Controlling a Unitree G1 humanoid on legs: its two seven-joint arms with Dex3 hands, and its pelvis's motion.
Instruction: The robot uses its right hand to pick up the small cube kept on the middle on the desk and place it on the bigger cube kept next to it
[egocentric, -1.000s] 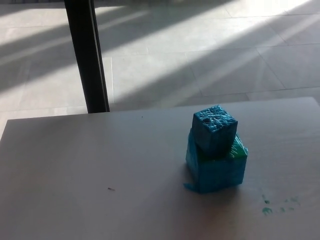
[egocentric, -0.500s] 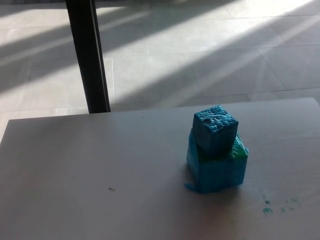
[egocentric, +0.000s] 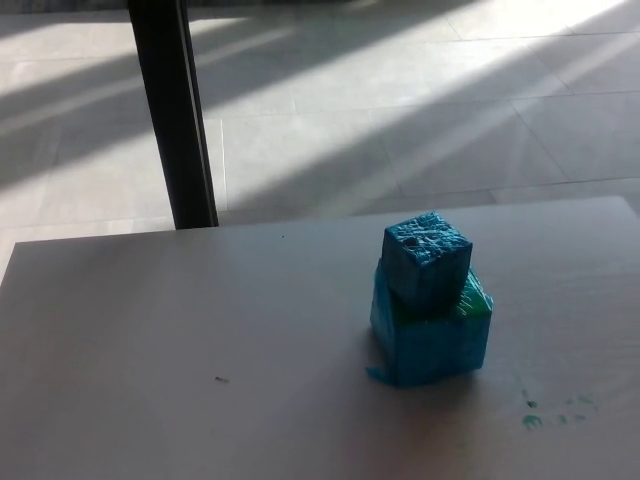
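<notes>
Head view, single frame. Counter fills the lower half: pale, mostly bare. Tiled floor beyond its far edge, striped with sunlight; a dark vertical post stands behind the counter's far left.

Bigger cube sits on the counter, right of centre, blue sides with a green patch showing on its top right corner. Small cube rests on top of it, touching, turned a little relative to the base and set toward the base's left-rear side, so it overhangs slightly there. It looks level, not tipped.

Blue-green smears on the counter to the right of the stack; a small dark speck to the left, well apart.

Neither robot hand appears in the frame, so how open either one is, or whether it has hold of anything, cannot be told. No position of the small cube relative to the right robot hand can be given either.

Judgement: placement appears complete. What is left to do well is to keep the arm clear of the stack; given the off-centre seating, any brush from the left-rear could slide the small cube off.
</notes>
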